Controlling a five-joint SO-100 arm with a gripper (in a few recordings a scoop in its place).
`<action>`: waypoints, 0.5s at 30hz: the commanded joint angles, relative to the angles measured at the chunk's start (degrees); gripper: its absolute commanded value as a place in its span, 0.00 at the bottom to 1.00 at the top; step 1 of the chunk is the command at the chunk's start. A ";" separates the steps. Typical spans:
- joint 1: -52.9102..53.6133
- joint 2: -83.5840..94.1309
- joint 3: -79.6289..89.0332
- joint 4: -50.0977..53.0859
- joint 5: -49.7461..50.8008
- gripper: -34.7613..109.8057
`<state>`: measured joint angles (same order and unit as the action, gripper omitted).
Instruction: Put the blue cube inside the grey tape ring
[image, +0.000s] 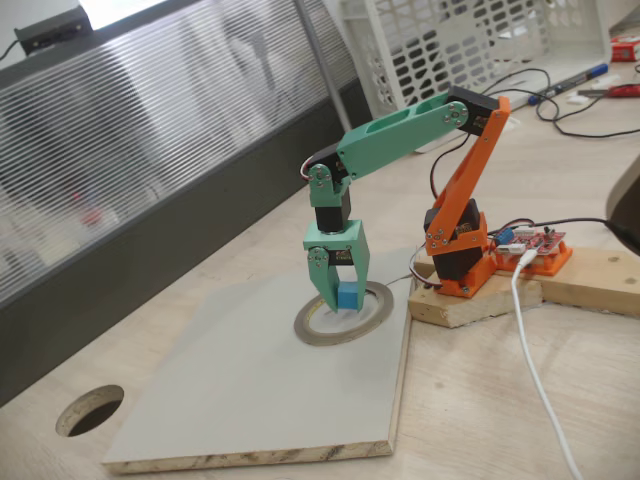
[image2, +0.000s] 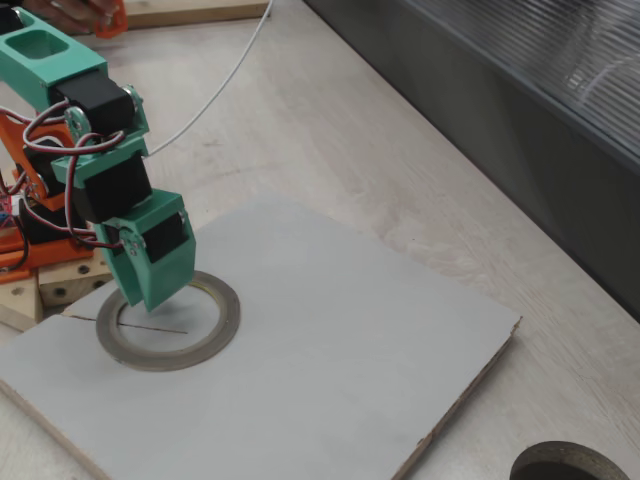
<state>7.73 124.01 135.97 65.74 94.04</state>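
Right now we see the green hand (image: 338, 296) pointing straight down over the grey tape ring (image: 375, 318), with the blue cube (image: 348, 296) between its two fingers. The fingers sit close against the cube's sides, so the hand looks clamped on it. The cube is low, within the ring's opening as seen from a fixed view, though we cannot tell whether its underside touches the board or hangs just above it. The ring lies flat on a pale grey board (image: 250, 390) that rests on the wooden surface (image: 500, 400). In another fixed view the hand (image2: 150, 295) shows from its back and covers the far-left part of the ring (image2: 205, 335), and the cube is hidden behind the green body. That view shows the board (image2: 330, 380) running toward the lower right, with the ring near its left corner. The arm's orange base (image: 460, 250) stands on a wooden block just beside the board, and a white cable (image: 530, 350) trails across the surface. A round hole (image: 90, 410) is cut into the surface near the board's front-left corner.
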 joint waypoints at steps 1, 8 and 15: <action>0.70 1.32 0.62 0.35 0.62 0.26; 0.70 1.32 0.62 -0.18 0.88 0.26; 0.79 1.32 0.62 0.09 0.88 0.27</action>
<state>7.73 124.01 135.97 65.39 94.04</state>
